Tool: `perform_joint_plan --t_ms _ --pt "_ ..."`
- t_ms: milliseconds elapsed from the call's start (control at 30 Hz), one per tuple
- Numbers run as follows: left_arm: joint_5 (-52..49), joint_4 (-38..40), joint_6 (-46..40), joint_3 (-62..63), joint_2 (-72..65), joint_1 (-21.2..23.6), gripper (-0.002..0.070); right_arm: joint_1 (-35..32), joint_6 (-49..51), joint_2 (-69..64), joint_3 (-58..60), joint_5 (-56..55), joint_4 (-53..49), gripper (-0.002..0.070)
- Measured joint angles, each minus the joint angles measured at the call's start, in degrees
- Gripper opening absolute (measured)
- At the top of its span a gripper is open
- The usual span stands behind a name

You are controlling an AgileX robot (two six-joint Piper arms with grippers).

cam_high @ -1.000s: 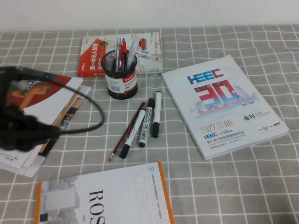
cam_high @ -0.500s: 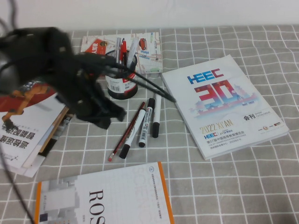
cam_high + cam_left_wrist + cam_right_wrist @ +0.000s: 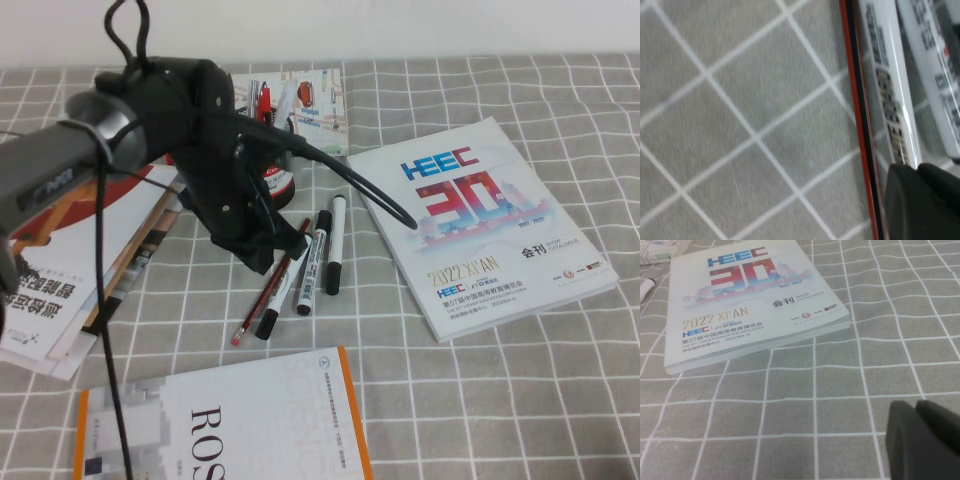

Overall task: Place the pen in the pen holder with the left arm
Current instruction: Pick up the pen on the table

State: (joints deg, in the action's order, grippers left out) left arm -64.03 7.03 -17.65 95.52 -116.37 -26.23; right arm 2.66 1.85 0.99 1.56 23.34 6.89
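Left gripper: over pen's upper end, grip state unclear; pen: flat just below it; holder: behind it
Right gripper: near catalogue, grip state unclear

Dark-red pen, grey-checked cloth

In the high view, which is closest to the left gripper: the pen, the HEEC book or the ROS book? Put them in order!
Measured from the left gripper, low over the table's middle:
1. The pen, just beside it among the white markers.
2. The HEEC book, to its right, and the ROS book, in front near the robot: too close to call.

The right gripper hovers over bare cloth.
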Motion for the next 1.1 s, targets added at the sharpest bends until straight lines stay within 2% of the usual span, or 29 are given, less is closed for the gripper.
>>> perform_joint_plan --t_ms 133,267,400,967,1033,1100 --pt "-0.43 0.00 -1.44 2.19 -1.86 0.00 0.0060 0.00 0.00 0.00 0.00 0.00 0.00 -0.0015" --pt "-0.68 0.00 -1.67 3.19 -3.76 0.00 0.0180 0.00 0.00 0.00 0.00 0.00 0.00 -0.0015" --pt "-0.54 0.00 -1.67 3.28 -4.99 0.00 0.0213 0.00 0.00 0.00 0.00 0.00 0.00 -0.0015" --pt "0.64 -0.36 -0.83 3.65 -8.01 0.00 0.0219 0.00 0.00 0.00 0.00 0.00 0.00 -0.0015" --pt "0.73 -0.36 -0.60 3.65 -8.01 0.00 0.0205 0.00 0.00 0.00 0.00 0.00 0.00 -0.0015" --pt "0.73 -0.70 0.06 3.65 -8.01 0.00 0.0155 0.00 0.00 0.00 0.00 0.00 0.00 -0.0015"
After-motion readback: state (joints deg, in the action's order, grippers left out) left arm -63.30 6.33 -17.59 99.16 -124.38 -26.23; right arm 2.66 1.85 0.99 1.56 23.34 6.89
